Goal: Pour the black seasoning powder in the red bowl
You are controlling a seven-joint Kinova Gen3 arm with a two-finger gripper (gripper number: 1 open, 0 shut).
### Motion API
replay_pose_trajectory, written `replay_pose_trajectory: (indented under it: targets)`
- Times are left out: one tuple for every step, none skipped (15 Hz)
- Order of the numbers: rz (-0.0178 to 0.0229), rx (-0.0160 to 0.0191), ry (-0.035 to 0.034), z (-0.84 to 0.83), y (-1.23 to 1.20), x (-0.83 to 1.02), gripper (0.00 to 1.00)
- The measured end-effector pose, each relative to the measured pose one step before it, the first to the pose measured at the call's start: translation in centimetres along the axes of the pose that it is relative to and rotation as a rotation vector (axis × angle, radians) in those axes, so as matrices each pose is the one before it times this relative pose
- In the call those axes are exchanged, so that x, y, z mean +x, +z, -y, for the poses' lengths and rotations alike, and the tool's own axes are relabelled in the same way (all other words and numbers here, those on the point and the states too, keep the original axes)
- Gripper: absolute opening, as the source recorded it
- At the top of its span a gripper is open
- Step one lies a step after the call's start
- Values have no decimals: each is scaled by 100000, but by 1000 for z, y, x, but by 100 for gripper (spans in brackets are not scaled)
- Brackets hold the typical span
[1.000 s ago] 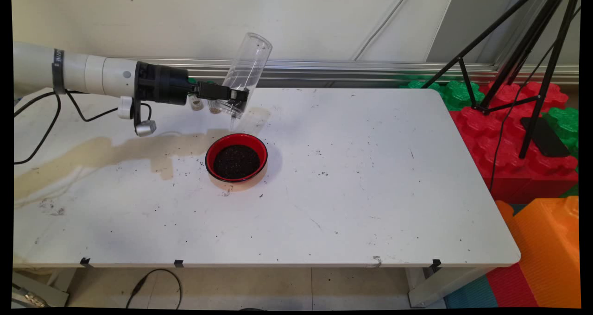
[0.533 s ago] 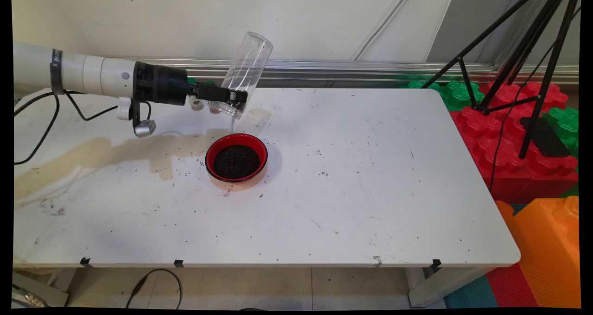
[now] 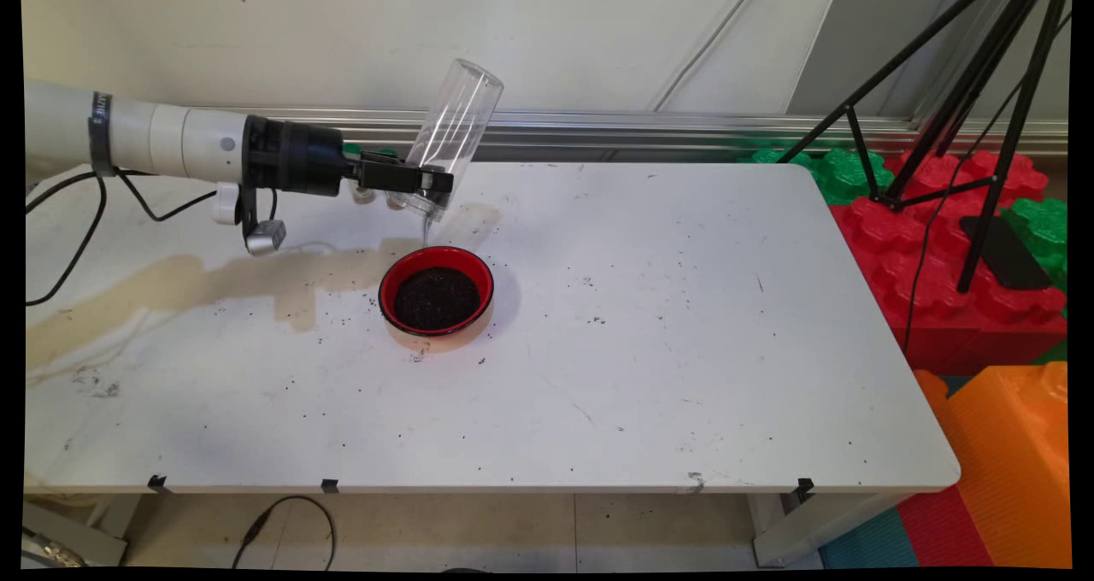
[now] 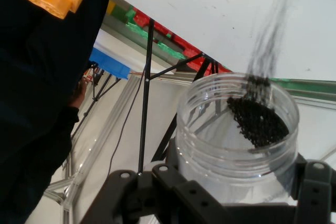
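So, what we've got, running from the near edge to the back of the table:

Table: white top (image 3: pixel 649 376), scuffed and peppered with dark specks, with the arm's big tan shadow spreading off toward 9 o'clock from the bowl.

Bowl: red bowl (image 3: pixel 436 291) sitting a bit left of the table's middle, loaded with dark grains (image 3: pixel 436 297). We see loose grains scattered on the table all round it.

Jar: clear plastic jar (image 3: pixel 449 139) held in the air at about 12 o'clock from the bowl, tipped over so its mouth points down at the bowl and its closed end sticks up toward 1 o'clock. Not touching the bowl, just above and behind it.

Stream: in the hand view we see a clump of dark grains (image 4: pixel 257 121) sitting at the jar's rim (image 4: pixel 236 129) and a thin dark stream (image 4: pixel 273 30) running off it. In the main view it's only a faint line between the jar mouth and the bowl.

Gripper: black gripper (image 3: pixel 427 179) coming in level from 9 o'clock, clamped across the jar near its mouth end, one finger on each side of it.

Small stuff behind: a couple of little jars (image 3: pixel 363 192) stand on the table behind the gripper, mostly hidden, so we can't say much about them.

Off the table at 3 o'clock: black tripod (image 3: pixel 966 120) standing on big red and green blocks (image 3: pixel 949 248), with an orange block (image 3: pixel 1008 470) nearer to us.
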Motion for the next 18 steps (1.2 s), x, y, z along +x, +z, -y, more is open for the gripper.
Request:
replay_pose_trajectory:
  targets:
    - [33, 76, 880, 9, -36, 38, 0]
    - [23, 47, 568, 5, -19, 23, 0]
    - [14, 106, 844, 15, -16, 33, 0]
    - [36, 86, 664, 15, -13, 22, 0]
    - [39, 96, 718, 22, -22, 27, 0]
    - [44, 105, 694, 16, -12, 16, 0]
    - [41, 150, 729, 17, 4, 9, 0]
    - [25, 75, 560, 9, -5, 14, 0]
    - [27, 145, 829, 19, -10, 33, 0]
    - [24, 92, 506, 10, -7, 17, 0]
    - [33, 139, 918, 25, -19, 32, 0]
    - [28, 123, 562, 18, -8, 16, 0]
    - [40, 117, 870, 20, 6, 18, 0]
    - [104, 83, 937, 26, -27, 26, 0]
    - [117, 71, 873, 18, -16, 6, 0]
    - [100, 64, 731, 12, -4, 1, 0]
    - [57, 48, 493, 9, -2, 1, 0]
    - [127, 65, 690, 22, -6, 3, 0]
